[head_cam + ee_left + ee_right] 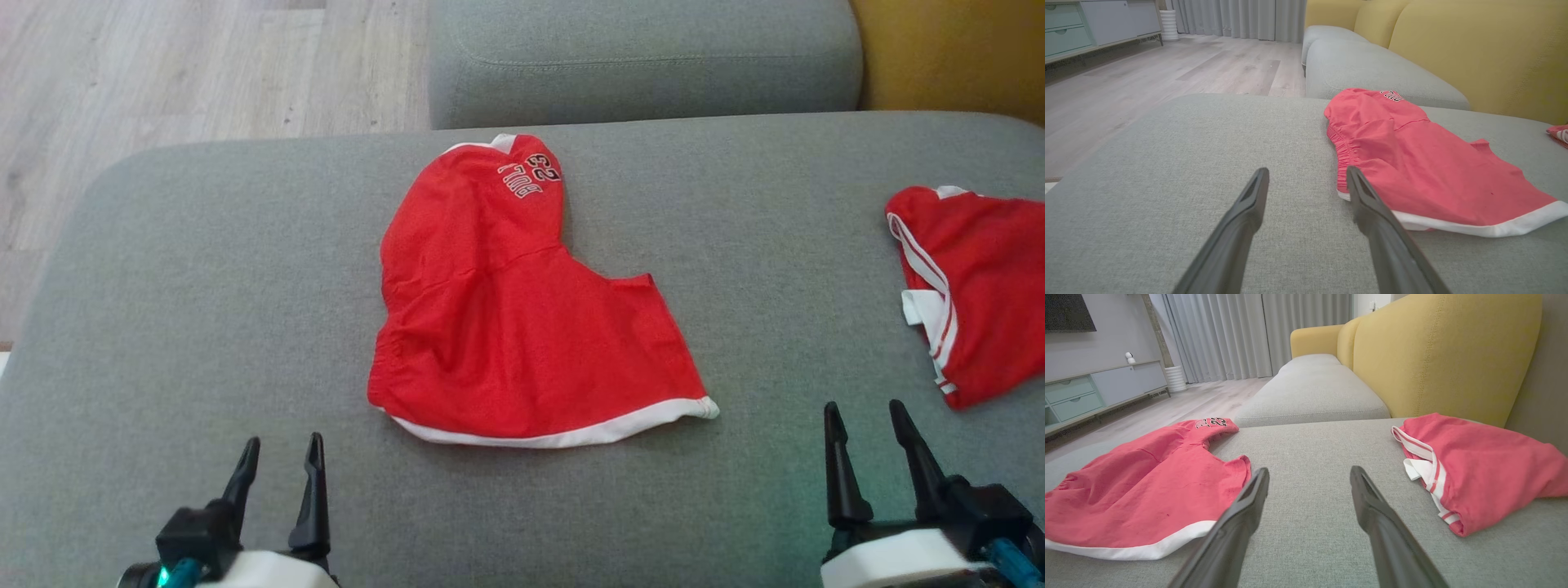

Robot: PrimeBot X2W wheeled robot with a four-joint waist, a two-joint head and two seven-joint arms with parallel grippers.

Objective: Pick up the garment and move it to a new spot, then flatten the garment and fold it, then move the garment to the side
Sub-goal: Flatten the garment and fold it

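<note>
L gripper (283, 441) & R gripper (864, 406) low at near edge, jaws wide, nothing held.
Red shorts (522, 327) w/ white hem lie rumpled mid grey cushion (204, 286), ahead of & betw. both grippers, untouched. 2nd red garment (980, 286) at cushion's R side, near R gripper.

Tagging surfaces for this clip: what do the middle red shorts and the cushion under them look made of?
Shorts: thin matte knit, probably polyester mesh; fine dotted texture, soft creases. Cushion: grey woven upholstery fabric, matte; coarse weave shows.
</note>
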